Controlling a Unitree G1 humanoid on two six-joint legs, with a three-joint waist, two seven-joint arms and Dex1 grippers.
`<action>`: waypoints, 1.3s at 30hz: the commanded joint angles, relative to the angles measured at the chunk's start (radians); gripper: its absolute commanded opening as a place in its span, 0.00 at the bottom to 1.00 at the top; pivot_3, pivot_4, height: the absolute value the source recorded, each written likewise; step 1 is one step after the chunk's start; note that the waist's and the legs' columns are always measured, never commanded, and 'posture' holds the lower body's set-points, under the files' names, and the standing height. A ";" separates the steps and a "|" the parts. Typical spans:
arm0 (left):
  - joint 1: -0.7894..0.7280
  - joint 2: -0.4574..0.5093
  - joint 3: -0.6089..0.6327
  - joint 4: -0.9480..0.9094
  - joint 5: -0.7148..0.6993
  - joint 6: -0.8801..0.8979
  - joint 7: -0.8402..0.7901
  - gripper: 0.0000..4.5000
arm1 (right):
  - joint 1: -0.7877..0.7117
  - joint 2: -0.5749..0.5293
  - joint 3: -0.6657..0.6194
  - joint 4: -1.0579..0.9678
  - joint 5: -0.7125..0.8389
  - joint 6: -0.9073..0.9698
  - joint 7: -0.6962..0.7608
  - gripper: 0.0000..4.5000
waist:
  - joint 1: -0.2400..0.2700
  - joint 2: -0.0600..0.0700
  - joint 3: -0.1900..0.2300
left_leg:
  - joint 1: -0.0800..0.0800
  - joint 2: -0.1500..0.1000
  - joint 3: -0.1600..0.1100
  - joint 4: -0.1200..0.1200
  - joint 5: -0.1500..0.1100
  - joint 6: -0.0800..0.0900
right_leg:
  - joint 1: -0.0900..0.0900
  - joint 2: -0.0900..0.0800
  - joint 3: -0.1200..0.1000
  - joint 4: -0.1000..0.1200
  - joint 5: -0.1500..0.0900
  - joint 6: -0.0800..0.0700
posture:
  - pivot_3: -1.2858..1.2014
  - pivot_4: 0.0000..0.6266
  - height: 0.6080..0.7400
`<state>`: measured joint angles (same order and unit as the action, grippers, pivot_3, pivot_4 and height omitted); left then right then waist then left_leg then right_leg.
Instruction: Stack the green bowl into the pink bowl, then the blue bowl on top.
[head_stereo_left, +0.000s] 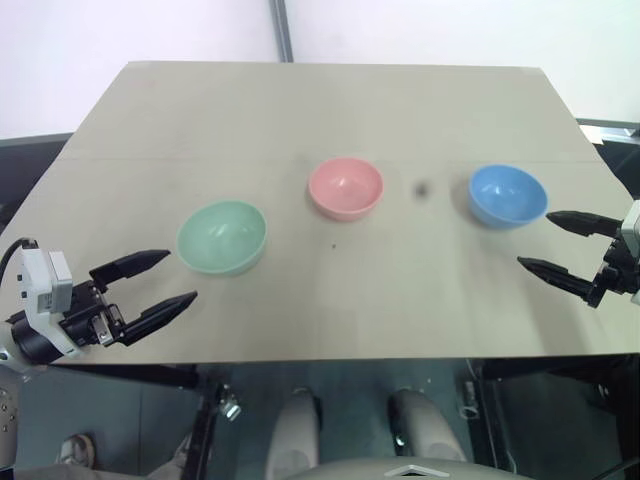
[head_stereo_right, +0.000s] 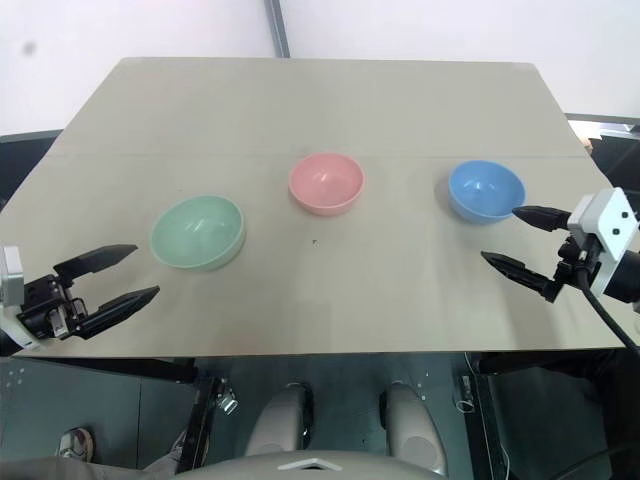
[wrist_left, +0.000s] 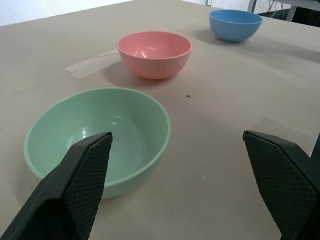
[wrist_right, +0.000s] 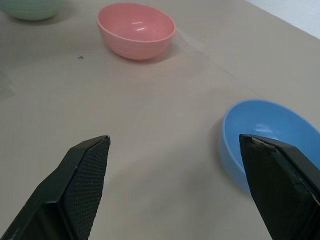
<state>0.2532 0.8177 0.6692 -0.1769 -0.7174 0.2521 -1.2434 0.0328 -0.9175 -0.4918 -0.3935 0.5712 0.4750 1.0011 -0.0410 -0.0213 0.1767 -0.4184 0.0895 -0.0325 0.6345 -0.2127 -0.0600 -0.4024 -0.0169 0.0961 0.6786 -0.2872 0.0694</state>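
Note:
Three bowls stand apart in a row on the beige table (head_stereo_left: 330, 110). The green bowl (head_stereo_left: 221, 236) is at the left, the pink bowl (head_stereo_left: 345, 187) in the middle, the blue bowl (head_stereo_left: 507, 194) at the right. All are upright and empty. My left gripper (head_stereo_left: 168, 278) is open, hovering near the table's front left, just short of the green bowl (wrist_left: 97, 135). My right gripper (head_stereo_left: 545, 240) is open at the right edge, its fingertips close beside the blue bowl (wrist_right: 270, 140) without touching it.
A small dark spot (head_stereo_left: 422, 188) marks the table just in front of the pink bowl. A strip of clear tape (wrist_left: 90, 62) lies flat near the pink bowl (wrist_left: 154, 53). The table's front edge runs just below both grippers.

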 joint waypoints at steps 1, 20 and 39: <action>-0.010 0.022 0.020 -0.009 -0.005 0.003 0.002 0.98 | -0.005 -0.016 -0.043 -0.024 0.010 -0.009 -0.004 1.00 | 0.000 0.000 0.000 | 0.000 0.000 0.000 0.000 0.000 0.000 | 0.000 0.000 0.000 0.000 0.000 0.000 | 0.52 0.24 1.00; -0.115 -0.038 -0.148 -0.320 -0.166 0.208 0.218 0.98 | -0.574 0.266 0.738 0.124 -0.308 -0.050 -0.144 1.00 | 0.001 0.000 0.000 | 0.000 0.000 0.000 0.000 0.000 0.000 | 0.000 0.000 0.001 0.000 0.004 0.001 | 0.52 0.24 1.00; 0.013 -0.089 -0.113 -0.455 -0.152 0.192 0.316 1.00 | -1.010 0.638 0.945 0.999 -0.683 -0.520 -0.107 0.52 | -0.002 0.001 0.001 | 0.001 0.001 0.000 -0.001 0.000 0.000 | 0.000 0.001 0.000 0.001 0.004 0.000 | 0.52 0.24 1.00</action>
<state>0.2611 0.7189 0.5237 -0.5988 -0.8674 0.4678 -0.9277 -0.9390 -0.2825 0.4583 0.6023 -0.0935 -0.0048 0.8891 -0.0429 -0.0200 0.1777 -0.4176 0.0901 -0.0321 0.6337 -0.2126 -0.0602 -0.4027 -0.0162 0.0962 0.6801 -0.2832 0.0697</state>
